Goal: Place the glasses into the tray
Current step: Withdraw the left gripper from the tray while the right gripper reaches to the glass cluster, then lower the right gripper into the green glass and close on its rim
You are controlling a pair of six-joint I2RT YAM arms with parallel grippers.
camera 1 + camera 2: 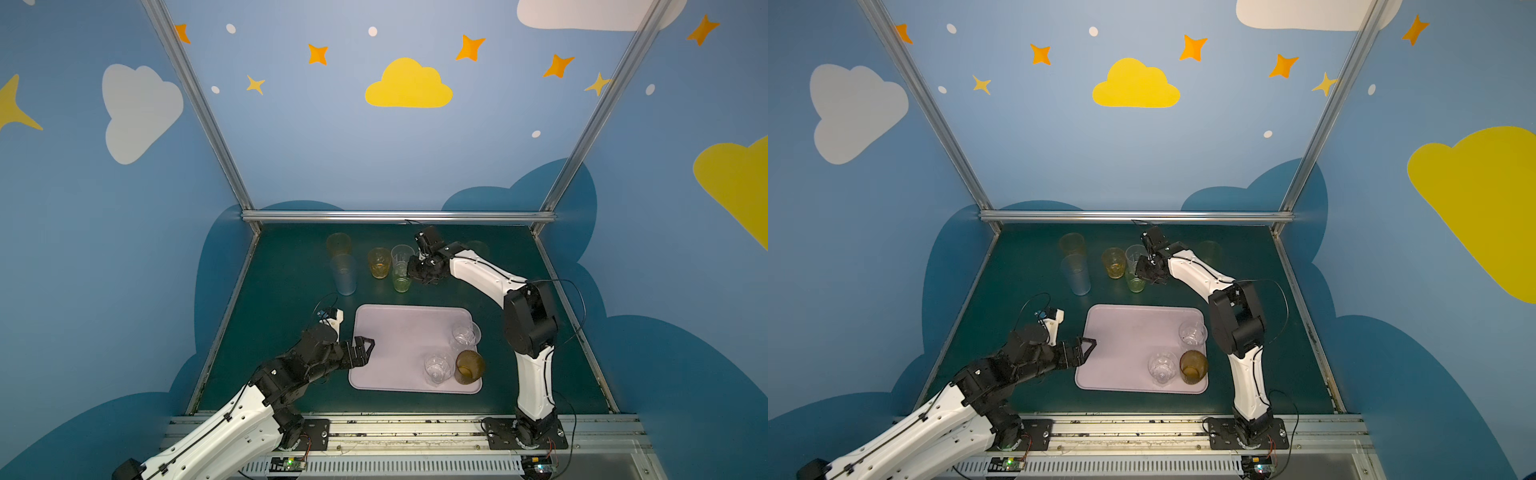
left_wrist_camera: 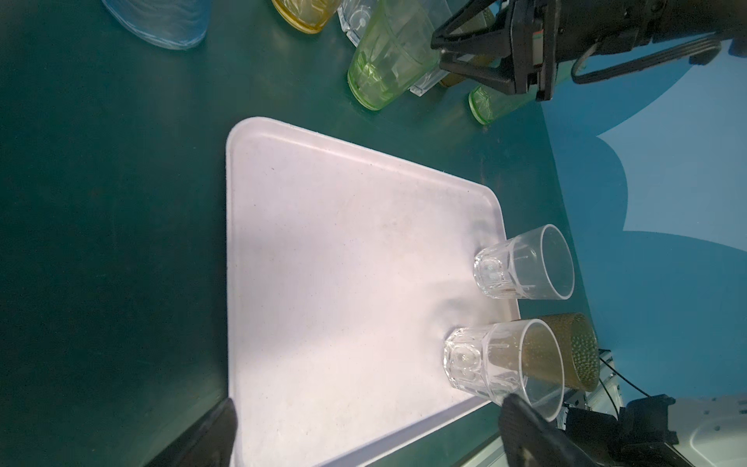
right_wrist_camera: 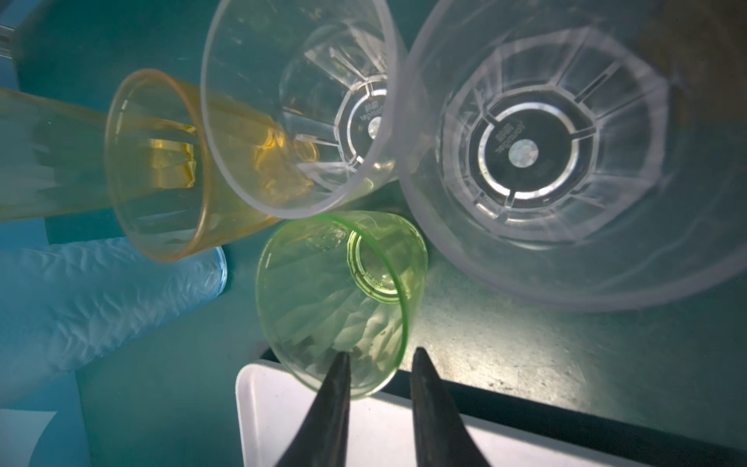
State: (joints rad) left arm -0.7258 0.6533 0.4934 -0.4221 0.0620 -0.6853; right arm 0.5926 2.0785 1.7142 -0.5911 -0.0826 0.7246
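Hovering over the tray's left edge, the left gripper (image 1: 366, 351) has its jaws spread wide and nothing between them.

The tray (image 1: 399, 328) lies low-centre in both top views, on the dark green mat (image 1: 282, 332). Three glasses stand upright along its right side: a clear faceted tumbler (image 1: 464, 334), a second clear tumbler (image 1: 438, 368) below it, and a brown tumbler (image 1: 469, 365) at the lower right corner.

The rest stand above the tray, on the mat:
- tall orange tumbler (image 1: 338, 244), upper left of the group
- tall blue tumbler (image 1: 344, 274), just below it
- short amber tumbler (image 1: 379, 262)
- two clear tumblers (image 1: 402, 254)
- short green tumbler (image 1: 401, 280), nearest the tray

The right gripper (image 3: 380, 358) reaches into this group from the right. In the right wrist view its tips bracket the green tumbler's rim, one over the mouth and one outside. The jaws are narrowed with a gap showing. I cannot tell whether they actually pinch the wall.
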